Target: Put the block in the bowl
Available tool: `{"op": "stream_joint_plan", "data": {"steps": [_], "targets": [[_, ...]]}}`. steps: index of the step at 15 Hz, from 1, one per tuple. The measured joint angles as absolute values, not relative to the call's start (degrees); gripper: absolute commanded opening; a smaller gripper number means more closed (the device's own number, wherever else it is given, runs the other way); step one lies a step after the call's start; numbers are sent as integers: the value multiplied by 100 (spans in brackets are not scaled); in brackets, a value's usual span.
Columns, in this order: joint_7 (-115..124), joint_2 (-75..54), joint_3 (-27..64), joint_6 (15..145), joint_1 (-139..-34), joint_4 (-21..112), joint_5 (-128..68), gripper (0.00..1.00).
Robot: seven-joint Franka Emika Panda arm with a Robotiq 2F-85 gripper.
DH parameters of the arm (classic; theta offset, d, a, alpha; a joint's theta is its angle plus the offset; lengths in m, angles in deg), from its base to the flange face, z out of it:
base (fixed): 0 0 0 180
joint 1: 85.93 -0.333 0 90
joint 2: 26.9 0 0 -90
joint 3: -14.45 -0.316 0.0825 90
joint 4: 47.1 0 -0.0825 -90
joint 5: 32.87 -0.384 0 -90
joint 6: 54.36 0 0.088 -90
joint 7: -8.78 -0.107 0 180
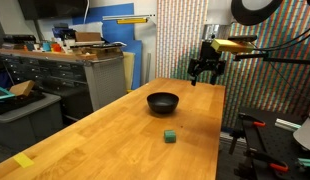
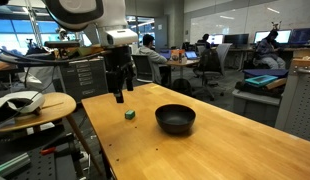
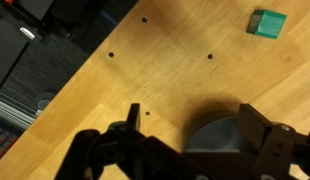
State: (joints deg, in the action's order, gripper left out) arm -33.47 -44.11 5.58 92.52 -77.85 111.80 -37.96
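Note:
The block [image 1: 170, 134] is a small teal-green cube lying on the wooden table, apart from the bowl. It shows in both exterior views [image 2: 129, 115] and at the top right of the wrist view [image 3: 267, 22]. The bowl [image 1: 163, 102] is round, dark and empty, and stands near the block [image 2: 175, 119]. In the wrist view the bowl [image 3: 217, 138] appears between my fingers, well below them. My gripper [image 1: 206, 72] hangs in the air above the table's end [image 2: 119, 96]. It is open and empty [image 3: 195, 115].
A flat yellow piece [image 1: 23, 160] lies at the table's near corner. A grey cabinet with clutter [image 1: 75, 70] stands beside the table. A round side table [image 2: 35, 105] stands next to the robot base. Small dark holes [image 3: 145, 20] dot the tabletop.

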Motion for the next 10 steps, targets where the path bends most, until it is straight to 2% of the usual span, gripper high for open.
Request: {"op": "stream_joint_plan", "data": {"steps": [5,10], "targets": [[-4102,-3632,251,9929,-8113,11061,-3645,100],[-5276,-2638,172,10673,-8396,10882,-2702,100]]}}
